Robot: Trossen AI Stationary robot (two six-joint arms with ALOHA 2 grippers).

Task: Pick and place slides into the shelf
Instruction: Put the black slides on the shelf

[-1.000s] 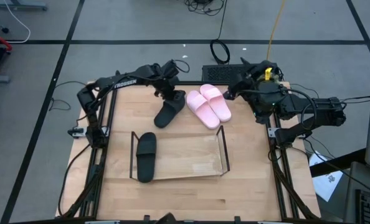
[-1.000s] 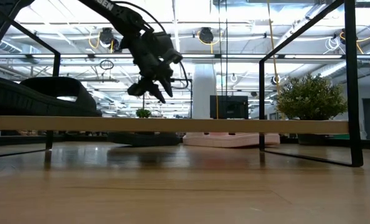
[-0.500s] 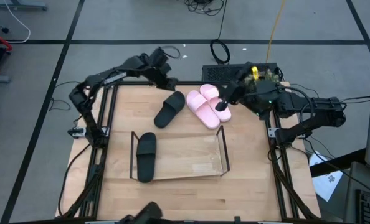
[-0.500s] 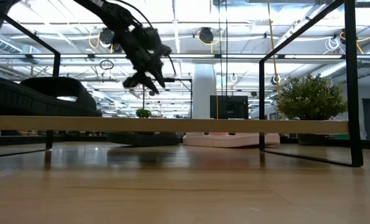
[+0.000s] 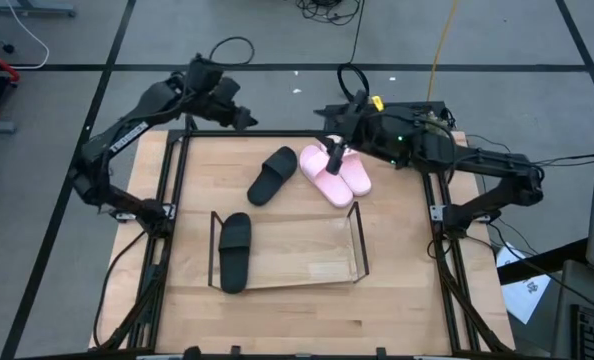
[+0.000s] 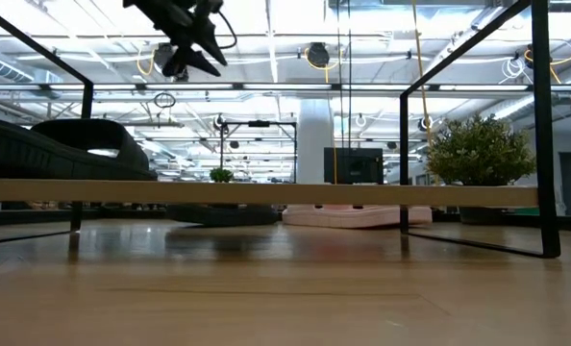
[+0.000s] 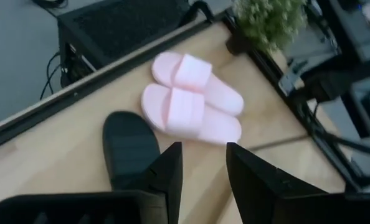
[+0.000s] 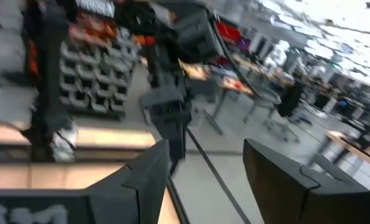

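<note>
Far left, dark left claw [image 5: 239, 118] up high over the table's back-left corner, fingers a little apart, gripping nothing. Below it on the pale wooden table [image 5: 277, 290], one matte black slide sandal [image 5: 234, 251] already lying in the left end of the pale wooden shelf with thin dark wire end frames [image 5: 355, 238]. Just behind the shelf, the second black slide [image 5: 272, 175], loose and angled, toe toward the pink ones. Right of that, the pale pink pair of slides [image 5: 335, 170], side by side and touching. Over their far end, right claw [image 5: 331, 150] hovering, fingers half open, empty.

Probably light foam: soft, springy, a bit grippy, nothing fragile. Best hold likely the wide strap, pinched across its arch, or the sole edge; expect sag and swing from a one-sided grip.
</note>
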